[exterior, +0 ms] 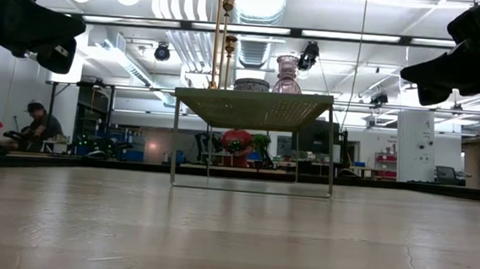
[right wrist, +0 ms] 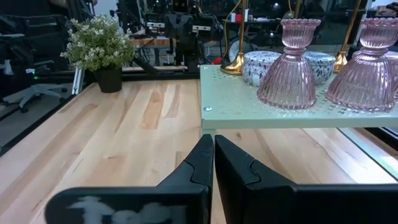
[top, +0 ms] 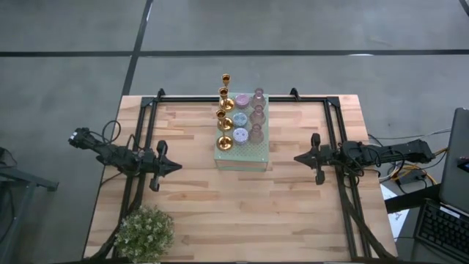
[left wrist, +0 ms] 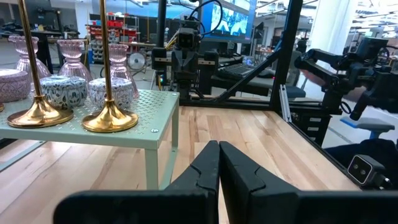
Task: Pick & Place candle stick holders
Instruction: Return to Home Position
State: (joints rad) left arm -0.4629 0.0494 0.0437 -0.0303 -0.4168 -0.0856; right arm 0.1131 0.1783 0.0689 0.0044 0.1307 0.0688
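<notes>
At the left of the wooden surface [top: 220, 209], the left pincer [top: 177, 167] hangs above the boards and points toward the middle. Its wrist view shows the two dark fingers [left wrist: 205, 171] pressed flat together with nothing between them. Near the front left corner stands a bushy potted plant [top: 144, 232], well apart from everything else.

In the middle, toward the far edge, sits a pale green perforated shelf [top: 245, 156] raised on thin legs. All the candle stick holders stand on its top, in three rows running front to back.

- **Left row:** three gold candlesticks [top: 225, 141], each with a slim, shiny stem rising from a round flared base.
- **Middle row:** three squat holders [top: 240, 119], low and round with fine patterning. The far one is pinkish, the middle one pale blue, and the near one pale with a lilac tint.
- **Right row:** three pink glass holders [top: 257, 114] of ribbed glass, each with a wide skirt-like foot, a narrow waist and a small fluted cup.

The rows stand just beside one another. In the low view the gold stems tower over the squat and glass pieces.

At the right, the right pincer [top: 297, 157] hovers above the surface, facing the shelf but well apart from it. Its fingers [right wrist: 202, 165] are closed tight against each other and hold nothing.
</notes>
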